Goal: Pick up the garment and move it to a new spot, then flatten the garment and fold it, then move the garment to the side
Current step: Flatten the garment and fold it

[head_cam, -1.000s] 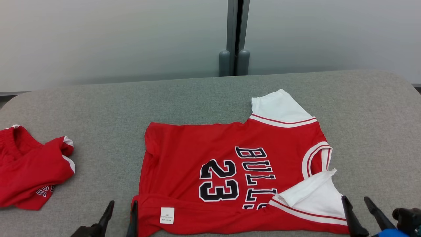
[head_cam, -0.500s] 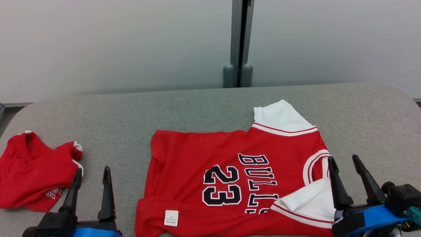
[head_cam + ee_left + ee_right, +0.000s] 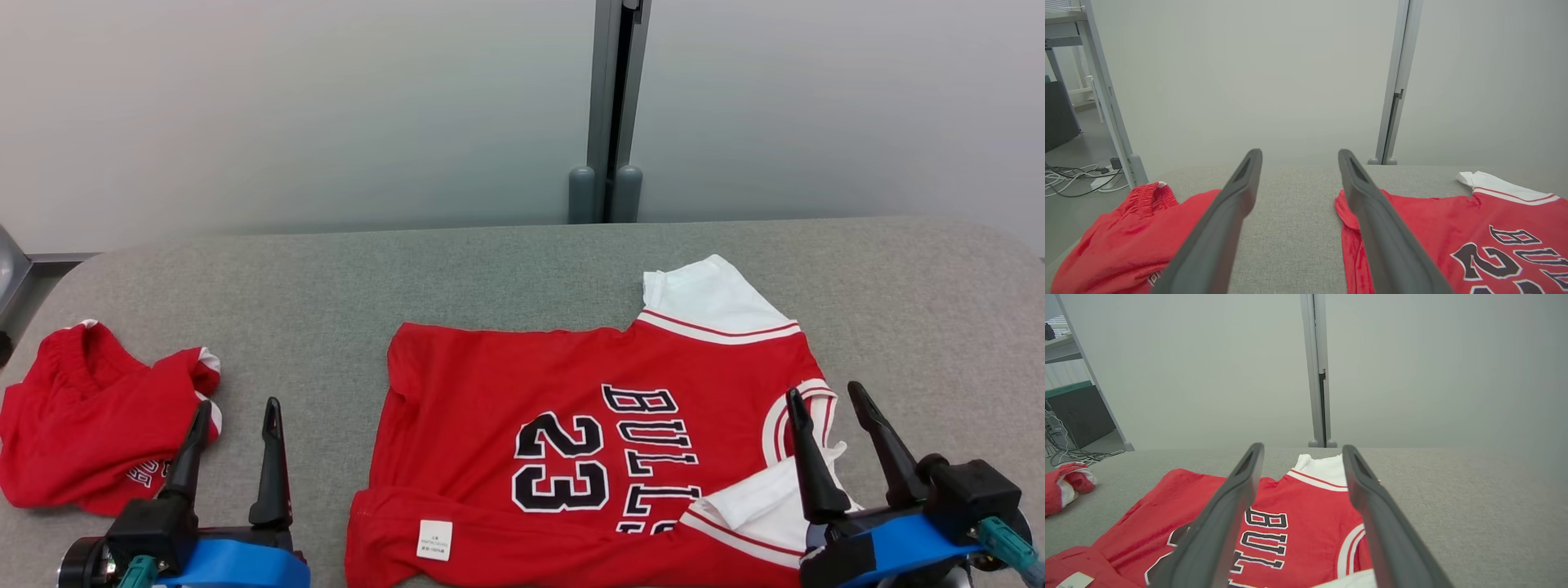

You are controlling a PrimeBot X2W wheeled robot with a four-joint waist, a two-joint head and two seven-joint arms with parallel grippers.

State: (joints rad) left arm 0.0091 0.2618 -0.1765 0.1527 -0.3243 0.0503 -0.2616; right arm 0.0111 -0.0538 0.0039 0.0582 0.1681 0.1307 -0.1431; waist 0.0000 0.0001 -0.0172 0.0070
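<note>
Left tool (image 3: 237, 404): released, 2 fingers spread wide, nothing between them. It sits at the near left over bare tabletop (image 3: 457, 269), in the gap between the red shorts (image 3: 90, 425) and the jersey's hem edge, fingers pointing far.

Right tool (image 3: 822, 390): released, fingers equally wide, nothing gripped. It is at the near right, over the jersey's collar end and the near white sleeve (image 3: 759, 502). It does not touch the cloth.

Red jersey (image 3: 506, 384): lies spread at centre-right of the tabletop, collar to the right, hem to the left, "BULLS 23" facing up. The far white sleeve (image 3: 702, 298) lies flat. The near sleeve is folded in over the body. The near edge is turned over, showing a white label (image 3: 434, 540).

The shorts lie crumpled at the left edge, well apart from the jersey.

Grey post (image 3: 612, 114) stands behind the far edge.
</note>
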